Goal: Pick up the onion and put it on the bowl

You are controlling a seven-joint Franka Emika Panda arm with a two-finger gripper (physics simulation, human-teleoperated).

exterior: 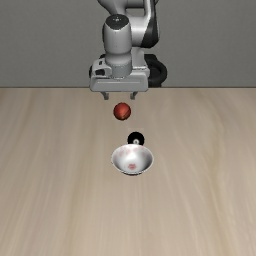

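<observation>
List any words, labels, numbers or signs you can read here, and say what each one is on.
None: there are no words, numbers or signs to read here.
The gripper, onion, bowl and table all have plain, unmarked surfaces.

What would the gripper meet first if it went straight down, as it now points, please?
Most likely the onion, which shows directly beneath the open gripper. Depth is unclear from this one view, so it might miss and meet the table instead.
</observation>
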